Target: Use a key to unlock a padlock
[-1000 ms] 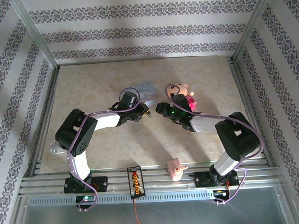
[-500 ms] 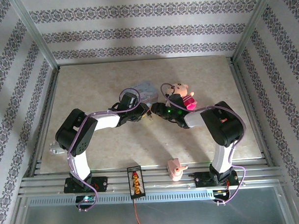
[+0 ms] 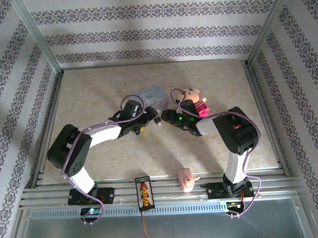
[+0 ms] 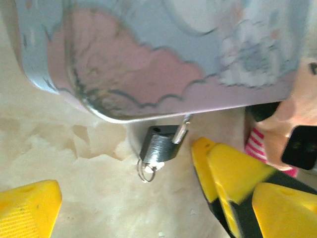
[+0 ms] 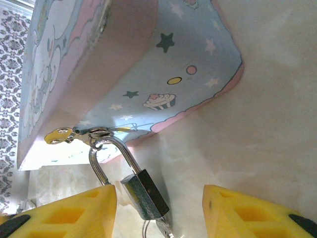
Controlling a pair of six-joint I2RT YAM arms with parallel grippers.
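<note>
We find the padlock [image 5: 143, 196] near the middle of the table [image 3: 105, 89], lying flat just off the near side of the pale blue tin box [image 5: 188, 59]. Its shackle [image 5: 119, 151] is threaded through the tin's hasp [image 5: 96, 133]. The pink doll [image 3: 195, 102] lies just beside the tin, toward the right edge.

At the padlock's free end we see a silvery bit that we take for the key [image 4: 157, 166], seemingly seated in the keyhole, with its split ring [image 4: 145, 172] resting on the table.

The left gripper [image 3: 153, 119] has its jaws spread wide, with the padlock ahead of them and nothing between the pads. The right gripper [image 5: 157, 194] also has its jaws apart: the padlock body lies just ahead of the fingertips, close to one yellow finger and well apart from the other, so it is not clamped.

We judge the padlock to be small, rigid, light and smooth. It should pivot on the hasp and skid on the slick table when nudged. We would pinch the body across its flat faces to steady it, and take the key by its head rather than by the loose ring, which would only flop.
</note>
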